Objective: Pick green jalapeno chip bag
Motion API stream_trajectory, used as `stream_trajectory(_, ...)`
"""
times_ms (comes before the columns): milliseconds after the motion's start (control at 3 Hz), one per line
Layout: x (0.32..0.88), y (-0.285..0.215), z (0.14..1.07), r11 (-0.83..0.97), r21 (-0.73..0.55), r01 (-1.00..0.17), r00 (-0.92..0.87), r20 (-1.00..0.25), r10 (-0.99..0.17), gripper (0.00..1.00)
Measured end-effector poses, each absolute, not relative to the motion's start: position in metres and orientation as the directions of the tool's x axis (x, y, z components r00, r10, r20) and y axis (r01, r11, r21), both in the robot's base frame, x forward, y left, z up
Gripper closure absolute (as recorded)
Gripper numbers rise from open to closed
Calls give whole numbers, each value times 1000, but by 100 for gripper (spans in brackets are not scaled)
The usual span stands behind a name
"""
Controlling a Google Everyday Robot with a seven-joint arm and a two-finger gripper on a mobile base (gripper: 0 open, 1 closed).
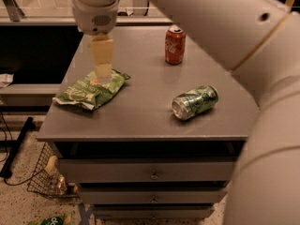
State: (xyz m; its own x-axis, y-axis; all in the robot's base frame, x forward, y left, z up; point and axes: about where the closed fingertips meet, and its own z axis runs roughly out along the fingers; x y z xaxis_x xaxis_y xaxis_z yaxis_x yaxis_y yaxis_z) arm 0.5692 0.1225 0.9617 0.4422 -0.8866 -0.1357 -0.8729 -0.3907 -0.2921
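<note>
The green jalapeno chip bag (89, 90) lies flat on the left part of the grey cabinet top (140, 111), near its left edge. It is crinkled light green with white lettering. My gripper (102, 70) hangs from the white wrist at the top of the camera view. Its cream fingers point down over the bag's far right end, well above the foil. The arm crosses the upper right of the view.
A red cola can (174, 44) stands upright at the back of the top. A dented green-and-silver soda can (194, 102) lies on its side at the right front. Drawers are below; a wire basket (47, 179) sits on the floor at left.
</note>
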Motion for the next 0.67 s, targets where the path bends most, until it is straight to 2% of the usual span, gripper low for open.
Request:
stream_trajectory(333,600,161,927,-413,-281,-866,456,-106,-884,0)
stream_trajectory(667,618,161,913,-404,-281,-871,446,-106,-888,0)
